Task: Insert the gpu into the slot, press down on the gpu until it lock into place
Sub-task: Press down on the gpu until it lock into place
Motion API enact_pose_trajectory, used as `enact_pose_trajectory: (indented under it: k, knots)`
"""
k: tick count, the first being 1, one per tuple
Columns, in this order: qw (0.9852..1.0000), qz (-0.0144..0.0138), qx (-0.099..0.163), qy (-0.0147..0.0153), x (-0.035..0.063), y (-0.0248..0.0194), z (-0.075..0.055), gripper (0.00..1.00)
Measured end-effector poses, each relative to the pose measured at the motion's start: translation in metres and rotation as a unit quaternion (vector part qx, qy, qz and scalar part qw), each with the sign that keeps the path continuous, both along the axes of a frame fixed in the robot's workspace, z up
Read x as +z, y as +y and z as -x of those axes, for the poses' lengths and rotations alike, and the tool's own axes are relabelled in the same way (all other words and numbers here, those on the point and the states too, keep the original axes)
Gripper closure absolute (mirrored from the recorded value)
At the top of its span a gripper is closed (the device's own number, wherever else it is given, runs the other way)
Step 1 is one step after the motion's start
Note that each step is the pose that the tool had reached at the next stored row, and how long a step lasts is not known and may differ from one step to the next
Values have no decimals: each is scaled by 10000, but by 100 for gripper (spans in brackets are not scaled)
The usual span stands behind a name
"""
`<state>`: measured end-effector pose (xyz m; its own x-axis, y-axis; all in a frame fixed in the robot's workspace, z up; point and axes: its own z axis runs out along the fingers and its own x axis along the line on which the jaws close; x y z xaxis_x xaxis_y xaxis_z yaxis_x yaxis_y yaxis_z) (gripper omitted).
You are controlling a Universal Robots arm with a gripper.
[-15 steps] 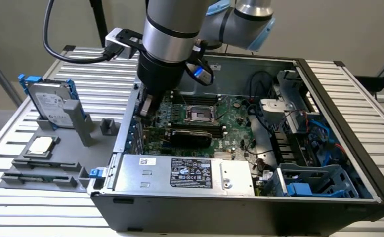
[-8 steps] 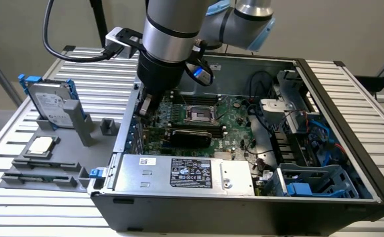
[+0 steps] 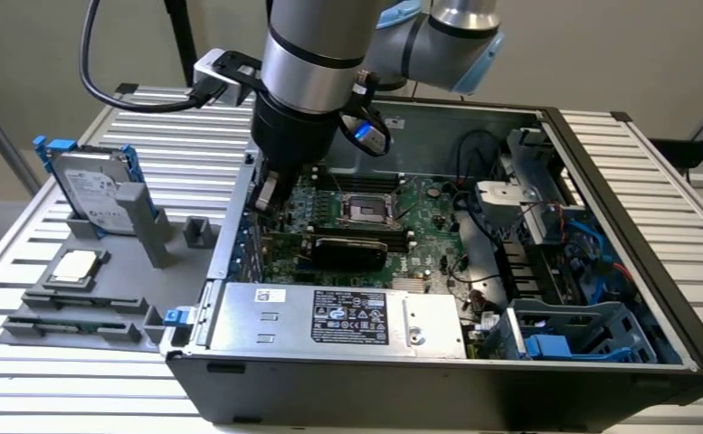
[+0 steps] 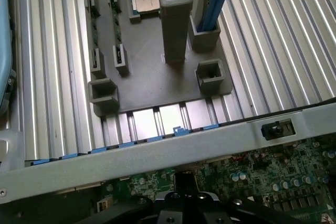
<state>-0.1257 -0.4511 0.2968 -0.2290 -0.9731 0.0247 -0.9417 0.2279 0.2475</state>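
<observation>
Inside the open black metal computer case (image 3: 327, 398), we judge the pressing step in hand: the arm's closed, seemingly empty gripper (image 3: 264, 199) hangs toward the exterior view's left of the flat black green-edged gpu (image 3: 348, 249) mid-board, whose seating calls for a square downward push.

A ribbed metal table (image 3: 73, 398) carries an open computer case (image 3: 448, 389) beside a grey fixture plate (image 4: 142, 77).

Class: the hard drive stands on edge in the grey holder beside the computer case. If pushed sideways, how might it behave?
The hard drive looks metal-cased, so probably rigid and heavy for its size. Standing on a narrow edge, it could tip, though the grey holder likely steadies it.
</observation>
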Motion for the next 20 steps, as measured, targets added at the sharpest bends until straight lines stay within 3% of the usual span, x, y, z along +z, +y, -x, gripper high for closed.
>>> enact_pose_trajectory:
  k: [8, 15, 20]
  knots:
    - [10000, 13, 10, -5, 0, 6, -1, 89]
    - [10000, 13, 93, -35, -1, 6, -2, 89]
    - [9999, 14, 110, -38, -3, 20, 5, 89]
